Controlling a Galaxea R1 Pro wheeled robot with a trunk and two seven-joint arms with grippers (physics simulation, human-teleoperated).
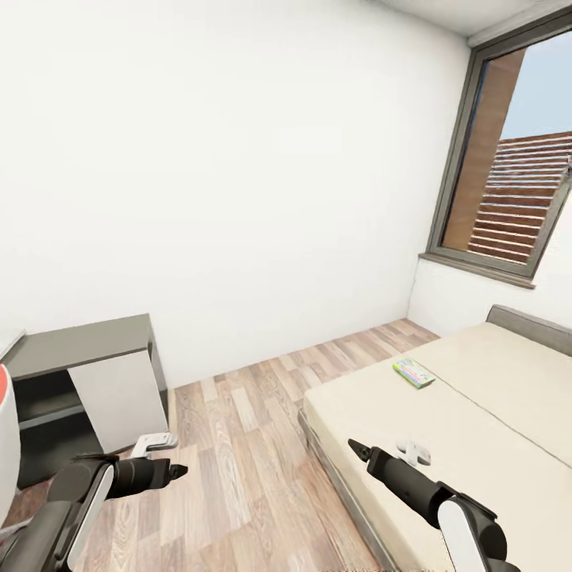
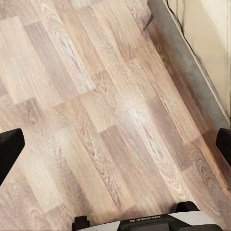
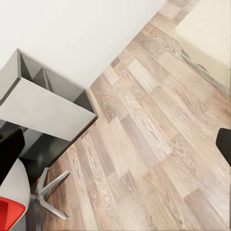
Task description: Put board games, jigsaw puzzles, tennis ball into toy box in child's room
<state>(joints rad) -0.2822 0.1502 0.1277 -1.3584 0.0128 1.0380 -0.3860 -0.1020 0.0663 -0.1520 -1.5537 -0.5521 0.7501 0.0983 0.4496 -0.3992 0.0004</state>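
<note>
One board game (image 1: 414, 372), a flat green-and-white box, lies on the cream mattress of the bed (image 1: 508, 397) at the right. My right gripper (image 1: 357, 449) hovers over the floor beside the bed, well short of the box, and my left gripper (image 1: 173, 470) hangs over the plank floor. In both wrist views the fingertips (image 2: 9, 149) (image 3: 224, 144) stand far apart with nothing between them, so both grippers are open. The bed's grey frame (image 2: 192, 62) runs along one side of the left wrist view. The table, toy box, jigsaw puzzles and tennis ball are out of view.
A low dark grey cabinet (image 1: 87, 373) (image 3: 43, 106) stands against the white wall at the left. A chair with a red seat (image 3: 9, 214) and a star base (image 3: 48, 192) sits beside it. Wood floor (image 1: 246, 445) lies between cabinet and bed. A window (image 1: 516, 175) is at the right.
</note>
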